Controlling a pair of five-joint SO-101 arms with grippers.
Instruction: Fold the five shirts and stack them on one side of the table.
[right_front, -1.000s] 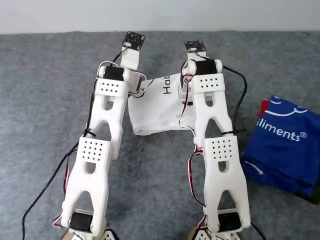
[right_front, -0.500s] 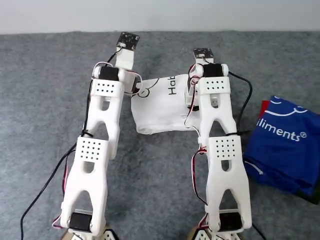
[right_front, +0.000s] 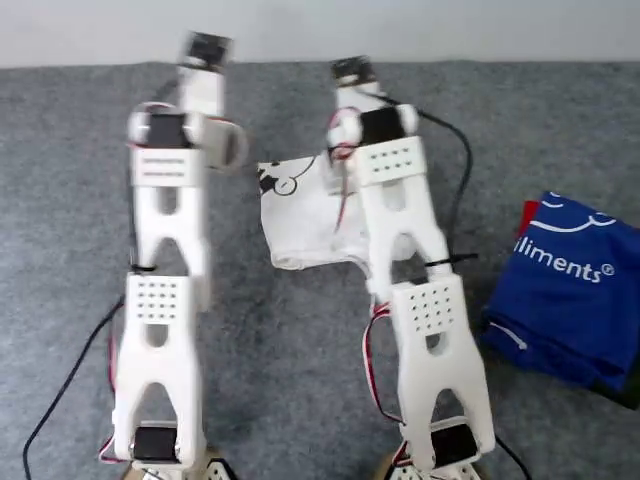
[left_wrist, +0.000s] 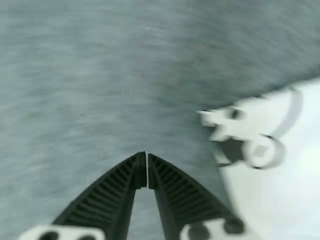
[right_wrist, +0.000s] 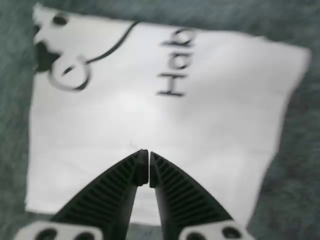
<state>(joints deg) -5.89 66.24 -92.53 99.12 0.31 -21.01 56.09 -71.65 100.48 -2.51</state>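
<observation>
White shirt (right_front: 303, 226) — folded roughly square — lies on grey, seemingly felted table (right_front: 70, 250).

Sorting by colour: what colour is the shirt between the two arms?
The shirt is white with black print, clearest in the right wrist view.

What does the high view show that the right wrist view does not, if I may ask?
High view: the folded blue shirt at the right, plus the left arm and right arm. Right wrist view: the right gripper close up, fingers shut, over the white shirt. Both: the white shirt on the grey table.
</observation>
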